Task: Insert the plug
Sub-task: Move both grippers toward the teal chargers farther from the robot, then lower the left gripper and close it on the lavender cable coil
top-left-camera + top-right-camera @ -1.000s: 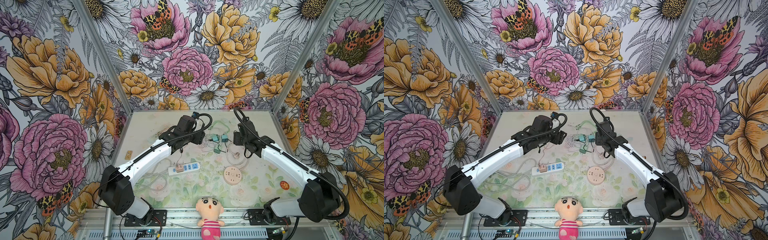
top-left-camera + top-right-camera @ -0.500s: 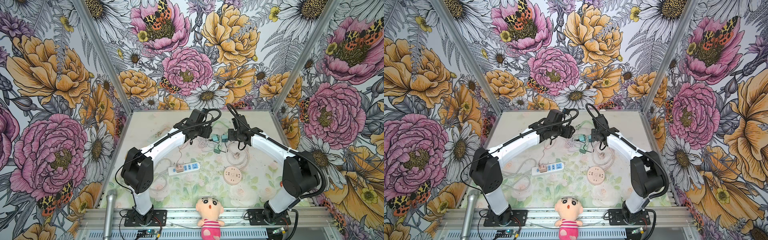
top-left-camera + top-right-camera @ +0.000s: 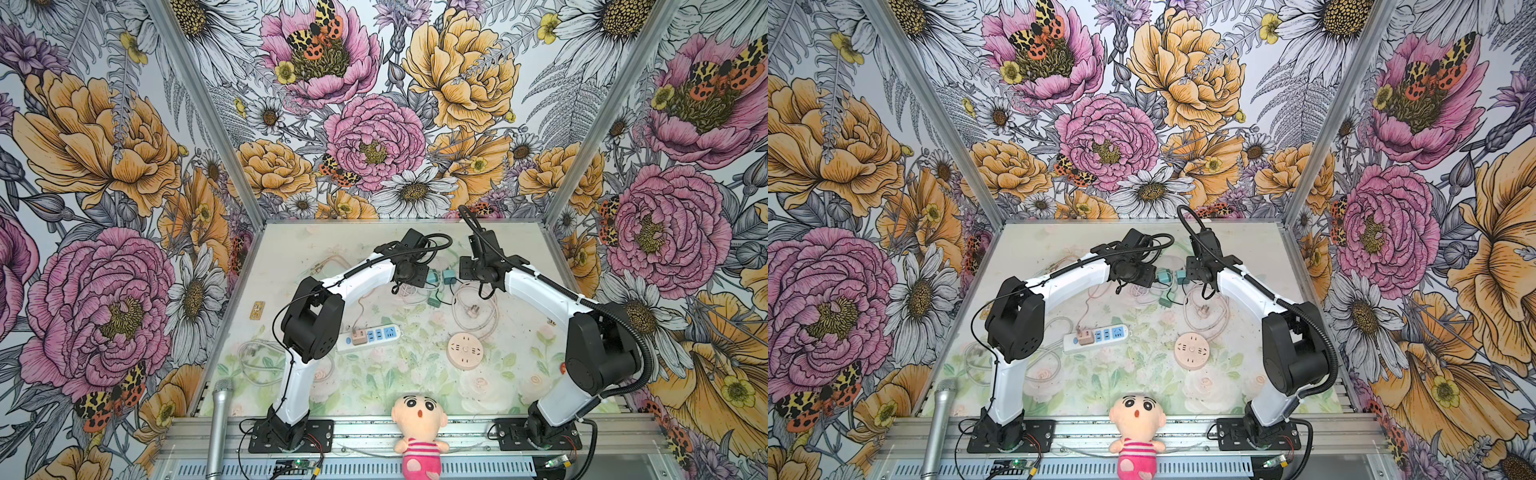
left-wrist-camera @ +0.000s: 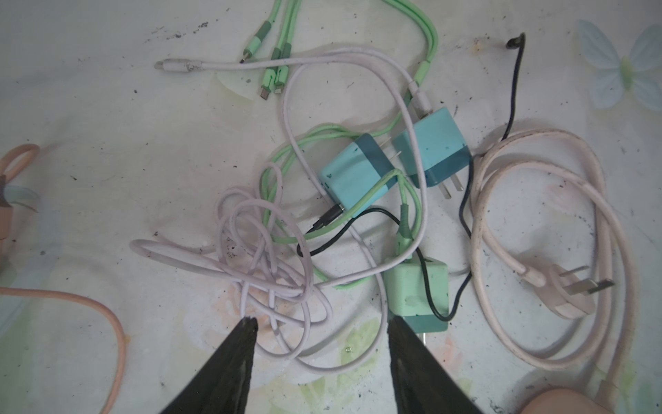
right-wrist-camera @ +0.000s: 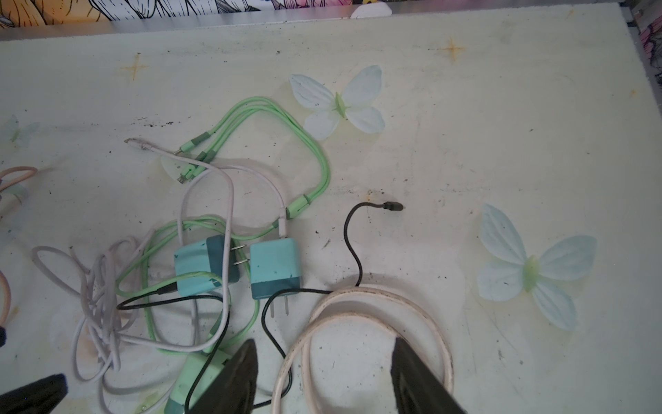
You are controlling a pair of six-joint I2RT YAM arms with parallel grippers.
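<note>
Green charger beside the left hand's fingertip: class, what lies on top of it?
A thin black cable crosses over the green charger, and a green cable plugs into one end. Its prongs are partly hidden by a fingertip of the left hand.

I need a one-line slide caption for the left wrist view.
Open left pincer above a tangle of cables, two blue chargers and a green charger.

Teal charger (image 4: pixel 353 175), mint-green cable (image 5: pixel 326 175), pale pink plug (image 4: pixel 569 301) (table (image 3: pixel 374 374) faintly floral).
</note>
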